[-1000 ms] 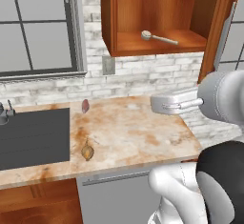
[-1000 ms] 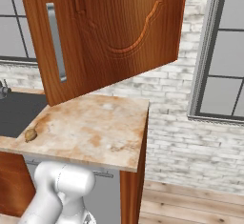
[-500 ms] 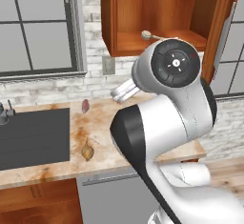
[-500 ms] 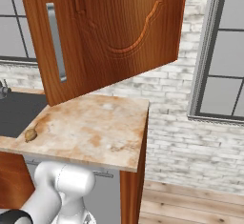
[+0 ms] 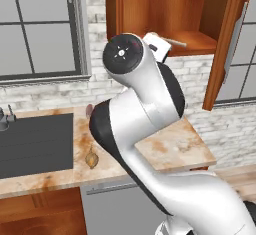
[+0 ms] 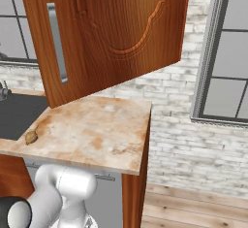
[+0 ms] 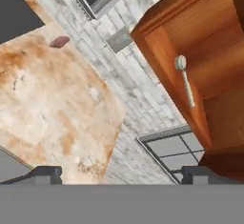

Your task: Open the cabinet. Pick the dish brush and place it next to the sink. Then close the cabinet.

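Note:
The cabinet (image 5: 170, 9) hangs open above the counter, and its door (image 6: 111, 28) with the silver bar handle (image 6: 57, 42) is swung wide. The dish brush (image 7: 184, 79) lies on the cabinet shelf, pale round head at the left and thin handle (image 5: 173, 42) pointing right. My gripper (image 7: 121, 175) is open, its fingertips (image 7: 45, 174) spread wide with nothing between them, still well short of the brush. In the left base view my raised arm covers the brush head. The sink (image 5: 35, 144) is sunk into the counter at the left.
A yellowish-brown lump (image 5: 91, 159) lies on the marble counter (image 6: 92, 130) near the sink, and a small pinkish lump (image 7: 59, 42) rests by the brick wall. A faucet (image 5: 6, 118) stands at the sink's far left. Windows flank the cabinet.
My arm has swung up from low on the right to the middle, and the hand has risen from counter height toward the cabinet shelf. The brush, door and lumps have not moved.

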Motion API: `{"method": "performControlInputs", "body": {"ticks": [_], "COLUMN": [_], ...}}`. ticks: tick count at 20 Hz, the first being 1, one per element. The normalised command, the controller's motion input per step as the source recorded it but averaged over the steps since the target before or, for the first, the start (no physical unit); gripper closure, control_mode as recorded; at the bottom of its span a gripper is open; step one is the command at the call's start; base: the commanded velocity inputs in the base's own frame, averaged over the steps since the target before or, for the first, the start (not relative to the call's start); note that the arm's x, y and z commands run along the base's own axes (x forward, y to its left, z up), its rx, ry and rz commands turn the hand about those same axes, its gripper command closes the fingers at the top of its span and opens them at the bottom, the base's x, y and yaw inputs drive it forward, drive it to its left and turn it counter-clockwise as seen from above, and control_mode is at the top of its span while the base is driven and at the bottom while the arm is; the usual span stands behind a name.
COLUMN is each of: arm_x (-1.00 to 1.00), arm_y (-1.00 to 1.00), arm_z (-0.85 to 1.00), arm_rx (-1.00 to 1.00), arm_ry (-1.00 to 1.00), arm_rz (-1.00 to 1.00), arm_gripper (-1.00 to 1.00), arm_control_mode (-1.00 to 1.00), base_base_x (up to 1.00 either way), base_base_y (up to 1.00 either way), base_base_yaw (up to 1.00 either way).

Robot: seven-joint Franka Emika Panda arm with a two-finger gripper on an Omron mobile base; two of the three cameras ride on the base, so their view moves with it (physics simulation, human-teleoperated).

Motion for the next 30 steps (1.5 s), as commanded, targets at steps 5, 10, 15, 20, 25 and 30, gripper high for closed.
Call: {"method": "performControlInputs", "body": {"ticks": [5,10,15,20,25,30], "arm_x": [0.06,0.48,0.44,-0.16,-0.10,-0.05], "arm_y": [0.00,0.00,-0.01,-0.20,-0.38,-0.44], "arm_z": [-0.01,-0.25,-0.19,0.03,0.00,0.00], "arm_rx": [-0.36,-0.39,-0.28,-0.12,-0.12,-0.14], "arm_ry": [0.21,0.04,0.00,0.00,0.00,0.03], "arm_rz": [-0.18,-0.15,-0.10,-0.01,0.00,0.00], "arm_gripper": [-1.00,-1.00,-1.00,-1.00,-1.00,-1.00], "arm_control_mode": [-1.00,-1.00,-1.00,-1.00,-1.00,-1.00], "base_base_x": [0.00,0.00,0.00,0.00,0.00,0.00], "base_base_y": [0.00,0.00,0.00,0.00,0.00,0.00], "base_base_yaw": [0.00,0.00,0.00,0.00,0.00,0.00]}}
